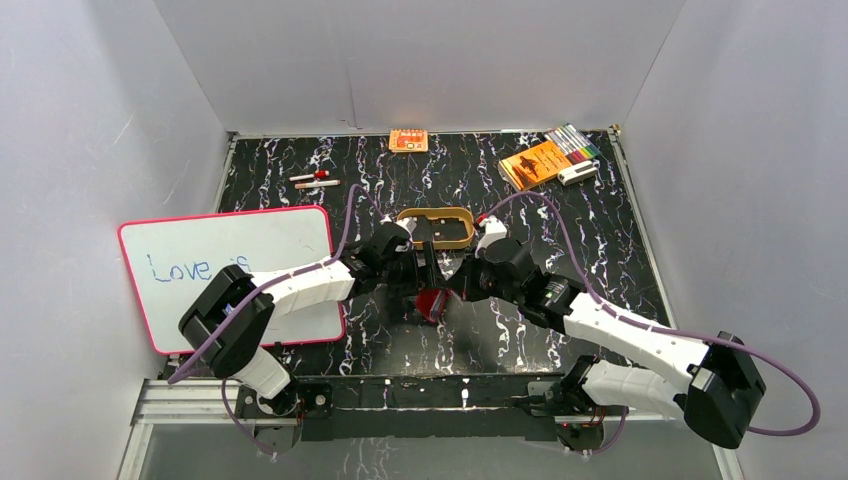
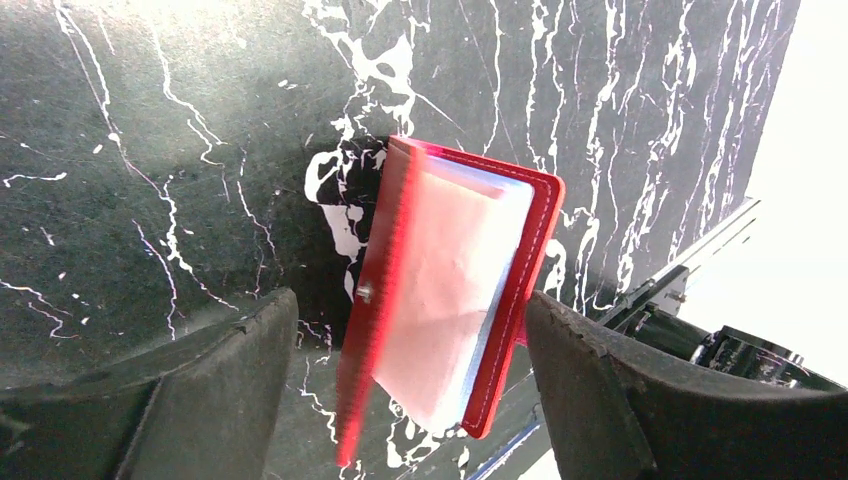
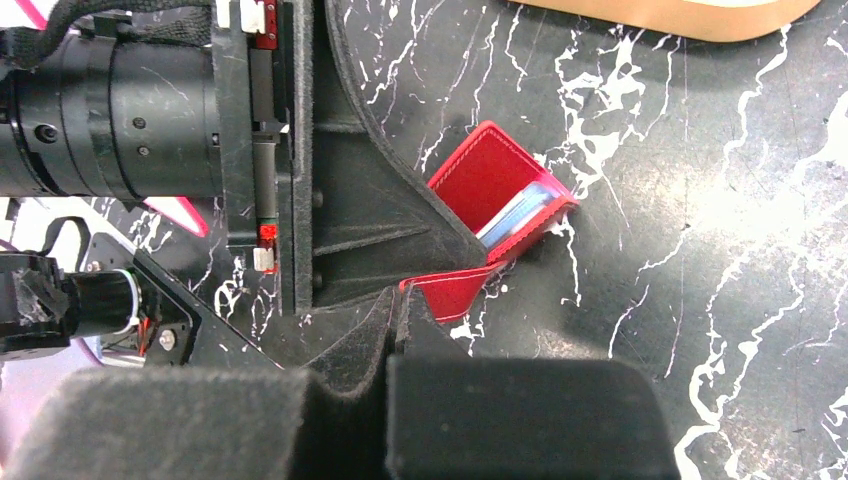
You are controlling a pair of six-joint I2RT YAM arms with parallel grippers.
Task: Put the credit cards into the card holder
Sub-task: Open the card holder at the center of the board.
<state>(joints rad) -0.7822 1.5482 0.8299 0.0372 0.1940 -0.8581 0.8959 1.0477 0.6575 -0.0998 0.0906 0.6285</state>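
The red card holder [image 1: 432,303] is held half open above the black marbled table between both arms. In the left wrist view the card holder [image 2: 455,290] is upright between my left gripper's [image 2: 410,305] wide-open fingers, touching neither. A light blue credit card [image 2: 497,300] shows as an edge inside its pale pocket, and the same card [image 3: 515,215] sits tucked in the fold. My right gripper [image 3: 402,297] is shut, its tips pinching the corner of the holder's lower flap [image 3: 450,292]. From above, the left gripper [image 1: 420,278] and the right gripper [image 1: 452,285] flank the holder.
A tan oval tray [image 1: 437,227] lies just behind the grippers. A whiteboard [image 1: 230,270] covers the left side. At the back are an orange packet [image 1: 408,140], two pens [image 1: 315,180], an orange booklet [image 1: 535,163] and markers [image 1: 575,143].
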